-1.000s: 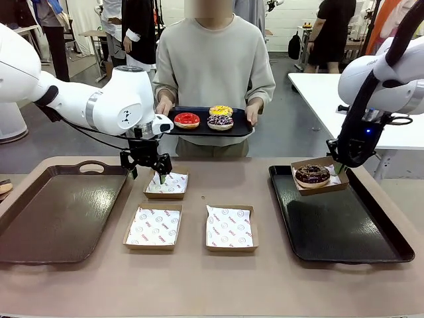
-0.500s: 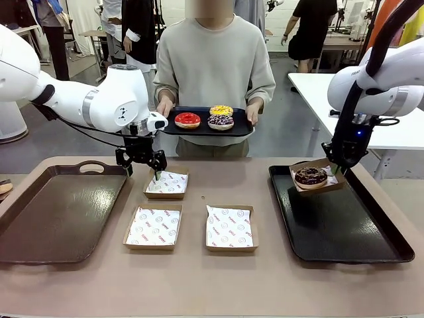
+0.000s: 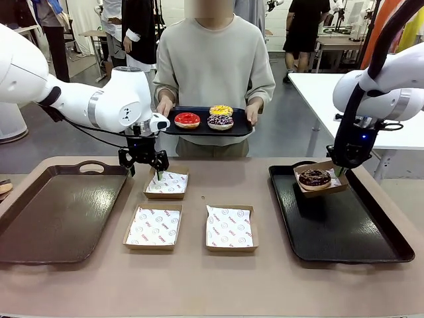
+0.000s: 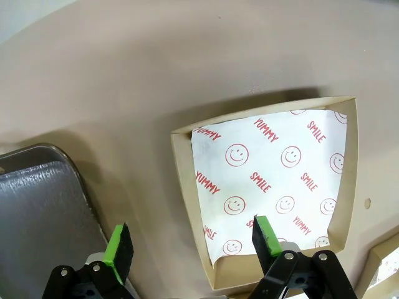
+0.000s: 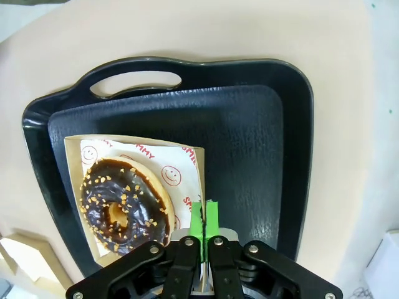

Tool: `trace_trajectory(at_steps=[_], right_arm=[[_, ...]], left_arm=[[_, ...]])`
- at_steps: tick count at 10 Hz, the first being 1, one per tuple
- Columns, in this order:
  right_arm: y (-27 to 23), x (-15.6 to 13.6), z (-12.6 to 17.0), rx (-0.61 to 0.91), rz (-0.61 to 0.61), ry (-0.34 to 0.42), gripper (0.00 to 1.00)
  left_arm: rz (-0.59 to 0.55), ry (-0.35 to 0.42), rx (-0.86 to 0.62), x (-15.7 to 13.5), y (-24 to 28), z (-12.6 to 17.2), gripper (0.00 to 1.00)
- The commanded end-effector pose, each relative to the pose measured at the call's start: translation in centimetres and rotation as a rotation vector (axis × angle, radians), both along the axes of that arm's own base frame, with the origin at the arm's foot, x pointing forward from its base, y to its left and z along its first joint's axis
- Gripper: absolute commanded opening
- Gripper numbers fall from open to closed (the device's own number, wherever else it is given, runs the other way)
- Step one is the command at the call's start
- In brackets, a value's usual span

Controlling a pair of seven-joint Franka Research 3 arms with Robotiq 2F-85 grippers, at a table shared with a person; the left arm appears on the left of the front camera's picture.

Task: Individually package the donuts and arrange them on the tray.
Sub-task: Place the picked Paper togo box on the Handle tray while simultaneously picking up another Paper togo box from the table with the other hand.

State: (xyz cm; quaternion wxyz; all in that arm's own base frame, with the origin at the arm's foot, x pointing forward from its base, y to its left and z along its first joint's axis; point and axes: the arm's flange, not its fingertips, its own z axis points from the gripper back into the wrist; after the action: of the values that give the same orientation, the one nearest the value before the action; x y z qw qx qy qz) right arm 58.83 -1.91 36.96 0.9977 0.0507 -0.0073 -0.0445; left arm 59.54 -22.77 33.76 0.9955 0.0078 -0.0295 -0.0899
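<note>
My right gripper (image 3: pixel 338 170) (image 5: pixel 204 215) is shut on the edge of a cardboard box (image 3: pixel 322 177) that holds a chocolate donut (image 3: pixel 314 177) (image 5: pixel 122 205). It hangs just above the far end of the black tray (image 3: pixel 344 232) (image 5: pixel 255 131). My left gripper (image 3: pixel 146 170) (image 4: pixel 193 242) stands open over the left wall of an empty paper-lined box (image 3: pixel 166 183) (image 4: pixel 274 180), one finger outside it and one over the paper. Across the table a person holds a small black tray (image 3: pixel 205 127) with a red donut (image 3: pixel 187 119), a yellow donut (image 3: pixel 220 110) and a sprinkled donut (image 3: pixel 220 122).
A large brown tray (image 3: pixel 56 212) (image 4: pixel 37 205) lies at the left. Two more empty paper-lined boxes (image 3: pixel 154 226) (image 3: pixel 229 228) sit near the table's middle. A white table (image 3: pixel 318 89) stands behind the right arm.
The right gripper has shifted the boxed donut slightly to and fro over the black tray's far end. The left gripper has barely moved above its box.
</note>
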Motion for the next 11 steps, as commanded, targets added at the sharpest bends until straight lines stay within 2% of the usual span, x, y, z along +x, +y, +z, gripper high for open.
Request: trace_trajectory(at_steps=[1,7,9,10,11], right_arm=[[-0.4,0.7,-0.6,0.038,0.023,-0.005,0.01],[0.2,1.0,-1.8,0.032,0.032,0.002,0.01],[0.2,1.0,-1.9,0.035,0.032,0.008,0.01],[0.3,1.1,-2.0,0.039,0.035,0.01,0.01],[0.4,1.1,-2.0,0.047,0.037,0.014,0.48]], left_arm=[[0.037,0.019,0.004,1.0,-0.8,-0.1,1.0],[0.078,0.012,-0.027,1.2,-0.9,-0.2,1.0],[0.085,0.033,-0.037,1.3,-1.0,-0.5,1.0],[0.078,0.036,-0.04,1.4,-0.9,-0.7,0.94],[0.082,0.043,-0.045,1.4,-0.8,-0.6,0.43]])
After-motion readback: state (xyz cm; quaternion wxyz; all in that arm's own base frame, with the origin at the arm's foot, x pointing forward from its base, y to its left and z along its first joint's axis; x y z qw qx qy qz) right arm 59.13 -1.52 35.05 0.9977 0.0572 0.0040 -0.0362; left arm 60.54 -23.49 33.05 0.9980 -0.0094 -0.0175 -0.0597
